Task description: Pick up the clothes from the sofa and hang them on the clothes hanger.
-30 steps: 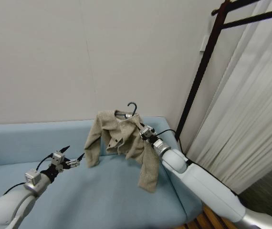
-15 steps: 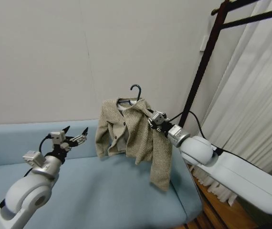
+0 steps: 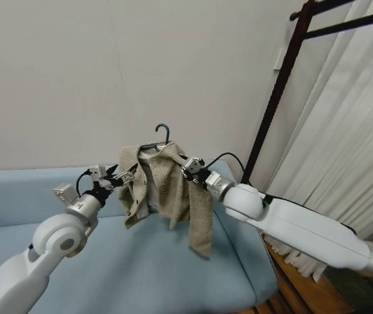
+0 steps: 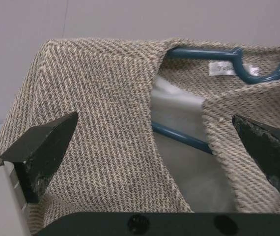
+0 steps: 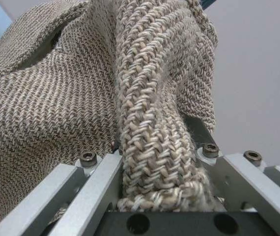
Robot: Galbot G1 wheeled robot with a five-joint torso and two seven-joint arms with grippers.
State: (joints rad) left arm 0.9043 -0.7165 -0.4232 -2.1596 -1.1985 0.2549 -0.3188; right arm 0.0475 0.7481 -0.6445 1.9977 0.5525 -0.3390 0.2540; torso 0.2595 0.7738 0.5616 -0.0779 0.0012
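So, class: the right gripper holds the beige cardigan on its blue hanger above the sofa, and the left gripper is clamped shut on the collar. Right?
No: the left gripper is open. The left wrist view shows its fingertips wide apart either side of the collar. The right gripper does hold the beige cardigan on its blue hanger above the sofa.

left arm (image 3: 55, 239): rises from the lower left, elbow bent, forearm angled up and forward. left gripper (image 3: 122, 176): black fingers (image 4: 46, 147) spread wide apart, tips pointing ahead toward the right arm. right arm (image 3: 298, 226): enters from the lower right, forearm reaching up and to the left. right gripper (image 3: 190, 167): metal fingers (image 5: 238, 182) clamped on a fold of the cardigan (image 3: 173, 190).
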